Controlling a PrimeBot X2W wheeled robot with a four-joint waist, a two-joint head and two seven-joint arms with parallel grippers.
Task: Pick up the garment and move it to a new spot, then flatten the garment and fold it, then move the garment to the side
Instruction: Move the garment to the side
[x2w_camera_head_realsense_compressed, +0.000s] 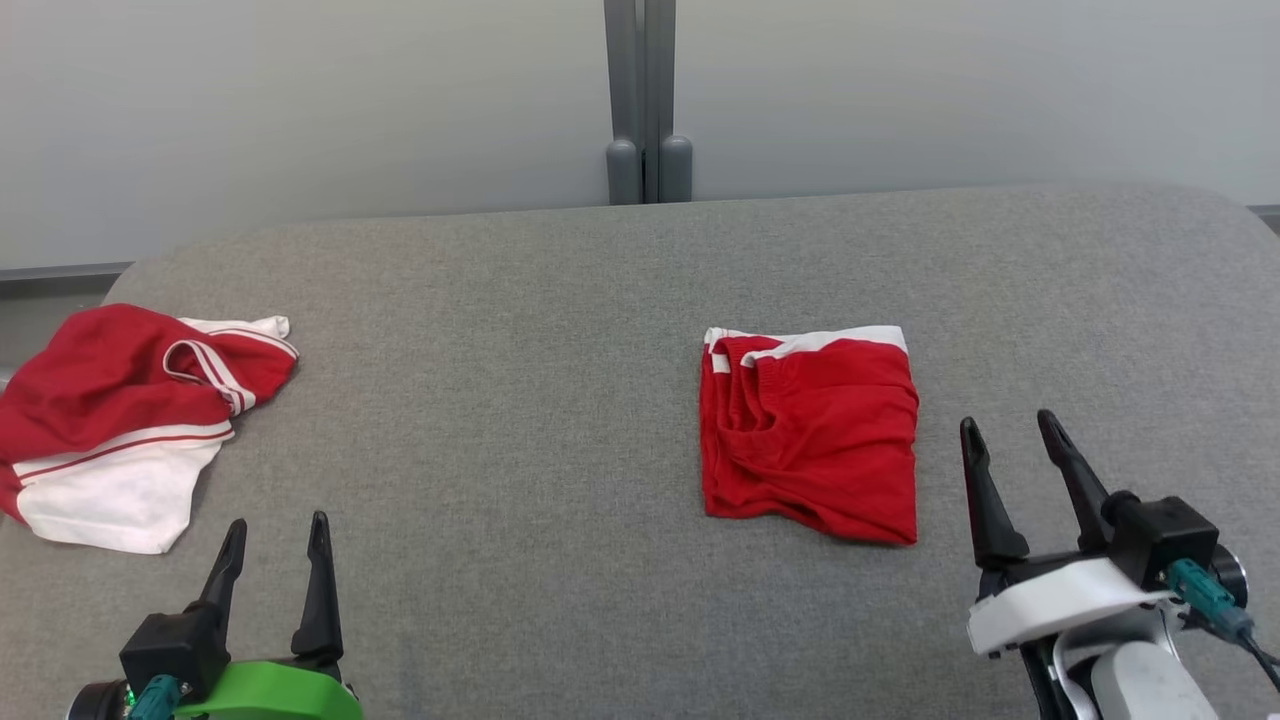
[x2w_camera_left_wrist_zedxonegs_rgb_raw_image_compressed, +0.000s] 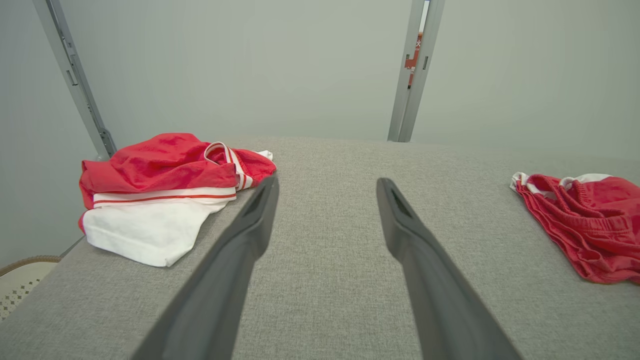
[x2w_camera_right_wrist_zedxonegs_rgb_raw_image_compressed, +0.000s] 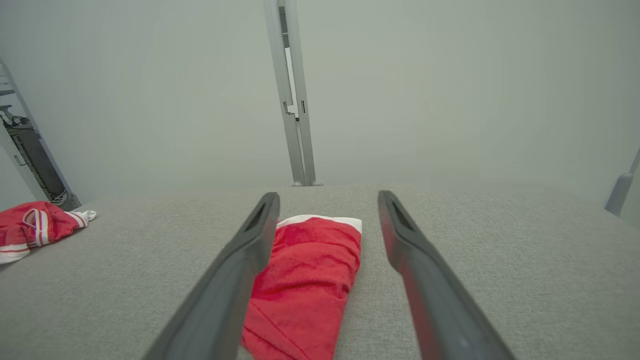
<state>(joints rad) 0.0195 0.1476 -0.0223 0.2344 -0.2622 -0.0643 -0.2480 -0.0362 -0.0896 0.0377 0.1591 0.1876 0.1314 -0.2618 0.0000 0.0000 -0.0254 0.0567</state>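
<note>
Lying on grey surface (x2w_camera_head_realsense_compressed: 550, 400), folded garment (x2w_camera_head_realsense_compressed: 810, 440)

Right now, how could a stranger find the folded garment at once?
Look at the grey padded table. Right of its middle, near the open right gripper, lies the folded garment. It is a neat red rectangle with a white band on the far edge, unlike the crumpled red-and-white garment at the table's left edge.

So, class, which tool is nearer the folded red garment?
Right. The right tool sits just off the right edge of the folded red garment, not touching; the left tool is far to its left.
</note>
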